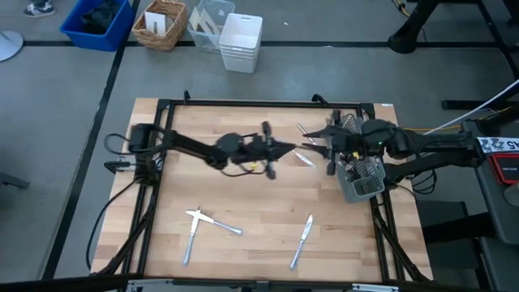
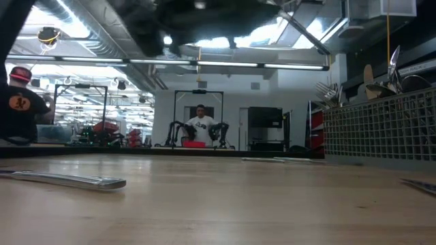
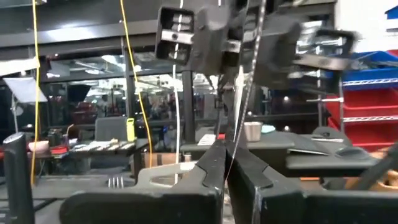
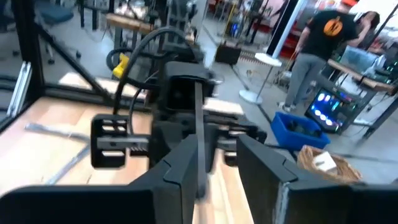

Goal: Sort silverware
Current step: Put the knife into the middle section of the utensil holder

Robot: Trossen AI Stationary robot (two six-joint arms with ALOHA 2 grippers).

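**Handover pose mid-table, silverware part sorted**

Wooden table (image 1: pixel 243 211) is seen from above inside a black frame, grey floor around it. Beyond the far edge, a blue bin (image 1: pixel 97 23), wicker basket (image 1: pixel 160 24) and white crate (image 1: pixel 241 40) are lined up. No readable writing on any of them; an orange logo on a person's black shirt (image 4: pixel 329 28) is seen, not legible.

Left gripper (image 1: pixel 285 148) is held over mid-table, fingers pressed together on a thin silver piece (image 3: pixel 239 124) that stands up between them in the left wrist view; type cannot be told.

Right gripper (image 1: pixel 312 139) is positioned just right of it, tips nearly meeting, fingers spread.

Wire-mesh caddy (image 1: pixel 361 174) sits at the right edge, several handles stuck in it. Silverware remaining loose: two knives crossed (image 1: pixel 203 221) near left, a knife (image 1: pixel 302 241) near centre, two pieces (image 1: pixel 305 158) just below the grippers.
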